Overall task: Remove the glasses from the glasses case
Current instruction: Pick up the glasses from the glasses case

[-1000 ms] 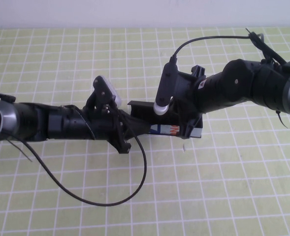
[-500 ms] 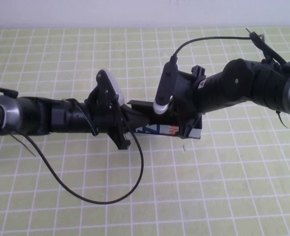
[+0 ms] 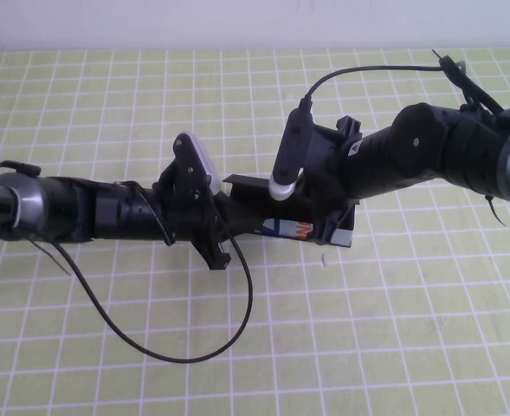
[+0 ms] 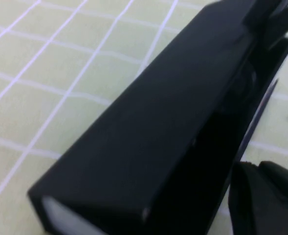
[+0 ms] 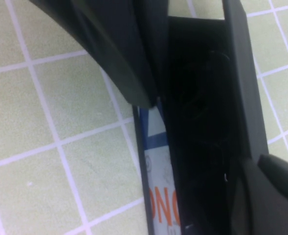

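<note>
The glasses case (image 3: 300, 229) lies mid-table, its white front showing blue and orange print. Its black lid (image 3: 248, 189) stands raised at the back. My left gripper (image 3: 230, 222) is at the case's left end, at the front edge. My right gripper (image 3: 328, 218) is down at the case's right end, over the open box (image 5: 197, 122). The printed front also shows in the right wrist view (image 5: 159, 196). The inside of the case is dark; a faint rounded shape (image 5: 205, 105) lies in it, and the glasses cannot be made out clearly.
The table is a light green mat with a white grid (image 3: 393, 329). A black cable (image 3: 177, 347) loops from the left arm onto the mat in front. Another cable (image 3: 367, 71) arcs above the right wrist.
The left arm has shifted slightly and its wrist has turned a little at the case's left end. The right arm and the case have stayed in place.
</note>
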`<act>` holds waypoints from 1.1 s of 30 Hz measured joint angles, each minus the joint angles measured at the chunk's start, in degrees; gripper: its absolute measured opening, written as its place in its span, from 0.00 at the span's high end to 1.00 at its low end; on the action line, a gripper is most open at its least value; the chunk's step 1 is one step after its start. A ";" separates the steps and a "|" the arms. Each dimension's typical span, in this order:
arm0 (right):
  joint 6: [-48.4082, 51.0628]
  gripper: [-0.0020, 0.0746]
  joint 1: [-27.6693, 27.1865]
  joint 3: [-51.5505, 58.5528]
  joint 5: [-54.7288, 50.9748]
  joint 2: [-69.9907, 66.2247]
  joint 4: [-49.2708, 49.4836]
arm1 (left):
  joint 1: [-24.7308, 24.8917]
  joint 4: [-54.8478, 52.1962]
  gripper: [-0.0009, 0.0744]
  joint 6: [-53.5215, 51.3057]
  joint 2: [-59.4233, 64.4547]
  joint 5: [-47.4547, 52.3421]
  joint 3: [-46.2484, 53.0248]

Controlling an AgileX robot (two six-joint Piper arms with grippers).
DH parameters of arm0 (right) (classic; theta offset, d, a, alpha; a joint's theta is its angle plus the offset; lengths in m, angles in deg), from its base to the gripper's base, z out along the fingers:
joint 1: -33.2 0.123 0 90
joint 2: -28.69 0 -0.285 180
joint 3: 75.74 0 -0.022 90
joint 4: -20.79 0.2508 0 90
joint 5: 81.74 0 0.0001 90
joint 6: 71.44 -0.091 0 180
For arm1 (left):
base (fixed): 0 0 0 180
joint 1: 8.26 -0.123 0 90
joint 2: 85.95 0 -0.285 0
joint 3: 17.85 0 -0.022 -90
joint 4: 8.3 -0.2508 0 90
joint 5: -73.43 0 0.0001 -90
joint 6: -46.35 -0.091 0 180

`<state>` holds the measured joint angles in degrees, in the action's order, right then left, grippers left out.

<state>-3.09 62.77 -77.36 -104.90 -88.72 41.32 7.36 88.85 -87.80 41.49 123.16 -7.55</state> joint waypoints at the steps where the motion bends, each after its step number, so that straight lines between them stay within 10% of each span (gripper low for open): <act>1: 0.00 0.98 0.00 0.00 -0.11 0.00 0.00 | 0.00 0.00 0.99 -0.31 0.00 0.70 -0.30; 27: -0.09 0.98 0.00 0.00 -0.56 0.00 1.26 | 0.00 0.77 0.99 -6.94 4.06 0.27 -6.14; 33: -4.97 0.74 0.00 0.00 -4.08 2.83 6.80 | 0.00 0.91 0.99 -6.57 4.06 0.15 -6.14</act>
<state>-8.06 62.77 -77.36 -108.98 -85.89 48.12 7.36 89.77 -94.37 45.55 123.32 -13.69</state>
